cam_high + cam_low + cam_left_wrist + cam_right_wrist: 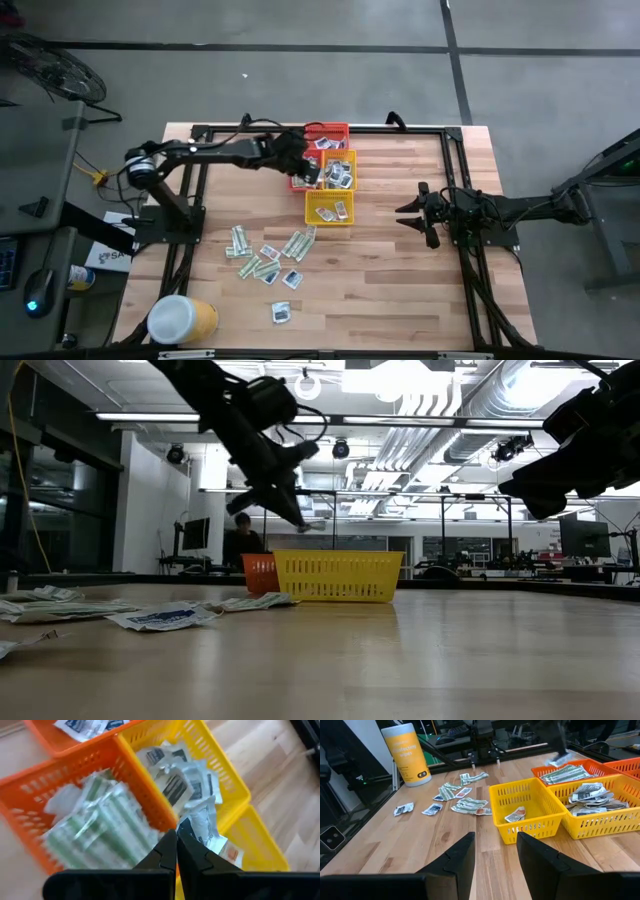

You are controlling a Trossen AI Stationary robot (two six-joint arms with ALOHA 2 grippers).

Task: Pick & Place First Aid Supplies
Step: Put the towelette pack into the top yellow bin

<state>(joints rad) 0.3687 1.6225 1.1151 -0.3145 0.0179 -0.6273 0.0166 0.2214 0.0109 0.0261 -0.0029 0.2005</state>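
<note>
Yellow plastic lattice basket (329,210), nearest of the cluster to the table's middle, holds two or three packets. Behind it, toward the far edge, stand a second yellow basket (341,170) of white square packets, an orange basket (303,180) of green-and-white strips and a red basket (326,133).

Left gripper (176,836): above the seam between the orange basket and the second yellow basket, fingers clenched on one white packet with dark print (204,823). The left wrist view shows this grasp; the packet's long axis runs on away from the fingertips over the yellow basket. The low view shows it as a pale sliver (311,526) lying nearly level, clear above the rims.

Right gripper (495,845): near the table's right edge, fingers spread, grasping nothing.

Loose first aid packets (268,255): scattered toward the near-left corner, strips at mixed angles. Yellow tub with white lid (183,319) at that corner; the right wrist view alone shows it upright.
</note>
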